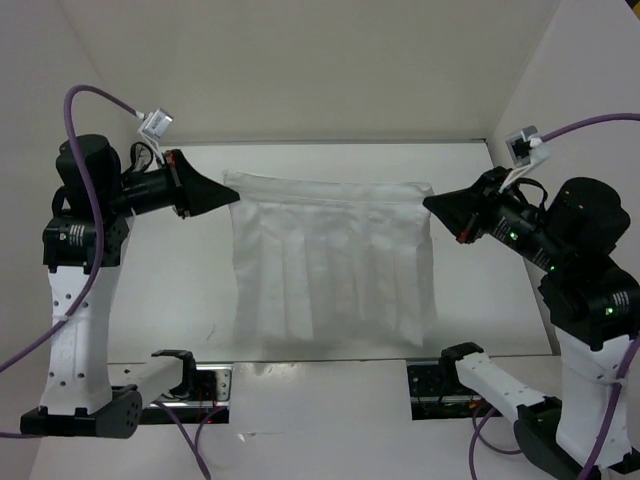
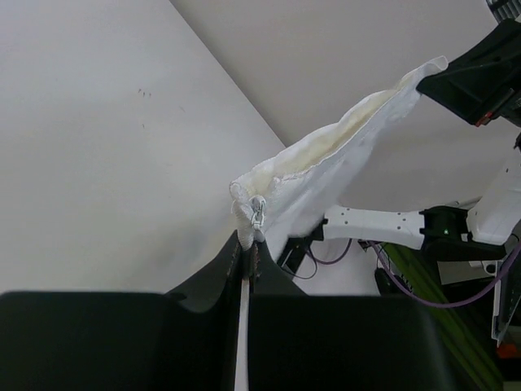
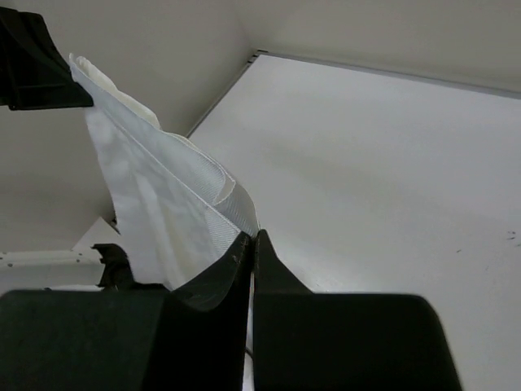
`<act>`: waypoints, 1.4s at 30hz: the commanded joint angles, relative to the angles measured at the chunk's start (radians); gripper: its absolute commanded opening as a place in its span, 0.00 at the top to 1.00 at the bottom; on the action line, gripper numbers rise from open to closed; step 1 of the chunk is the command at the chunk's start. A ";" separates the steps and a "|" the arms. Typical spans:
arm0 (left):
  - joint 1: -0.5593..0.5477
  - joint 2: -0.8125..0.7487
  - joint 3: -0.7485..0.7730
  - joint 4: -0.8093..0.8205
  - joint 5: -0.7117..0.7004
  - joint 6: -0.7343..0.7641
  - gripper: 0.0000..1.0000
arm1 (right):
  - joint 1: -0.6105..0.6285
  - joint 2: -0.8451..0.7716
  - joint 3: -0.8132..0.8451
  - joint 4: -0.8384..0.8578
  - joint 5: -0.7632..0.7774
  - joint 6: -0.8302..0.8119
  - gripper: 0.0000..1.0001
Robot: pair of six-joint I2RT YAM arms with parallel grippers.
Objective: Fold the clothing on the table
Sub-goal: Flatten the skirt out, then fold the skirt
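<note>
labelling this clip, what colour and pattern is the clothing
White, vertical pleats; the clothing shows best in top external view.

Clothing [image 3: 175, 208] pinched in right pincer [image 3: 252, 238]

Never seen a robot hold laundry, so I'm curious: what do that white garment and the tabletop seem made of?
The clothing looks like thin, soft matte white fabric: it hangs limp in fine pleats and looks half sheer in the right wrist view. The table looks like a hard, smooth matte white board, perhaps laminate, with a thin metal-looking edge.
</note>
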State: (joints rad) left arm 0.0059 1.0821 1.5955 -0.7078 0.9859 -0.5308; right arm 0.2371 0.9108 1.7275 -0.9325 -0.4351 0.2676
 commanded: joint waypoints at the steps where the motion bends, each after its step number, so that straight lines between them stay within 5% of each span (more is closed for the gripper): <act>1: 0.022 0.068 -0.016 0.056 -0.067 -0.015 1.00 | -0.005 0.054 0.009 -0.017 0.075 -0.024 1.00; 12: 0.022 0.665 -0.054 0.143 -0.173 0.118 1.00 | -0.042 0.463 -0.255 0.277 0.180 -0.019 1.00; 20: 0.002 1.076 0.299 0.107 -0.173 0.175 0.98 | -0.076 0.759 -0.111 0.380 0.228 -0.041 1.00; 24: 0.002 1.139 0.409 0.097 -0.173 0.175 0.96 | -0.076 0.826 -0.054 0.370 0.240 -0.041 1.00; 34: -0.026 1.108 0.409 0.085 -0.135 0.224 0.89 | -0.076 0.778 -0.167 0.403 0.242 -0.041 1.00; 42: -0.035 1.087 0.402 0.053 -0.338 0.385 0.87 | -0.076 0.806 -0.163 0.423 0.251 -0.051 1.00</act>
State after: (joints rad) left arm -0.0368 2.2242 1.9827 -0.6502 0.7593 -0.2558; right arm 0.1776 1.7405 1.5433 -0.5667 -0.2184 0.2432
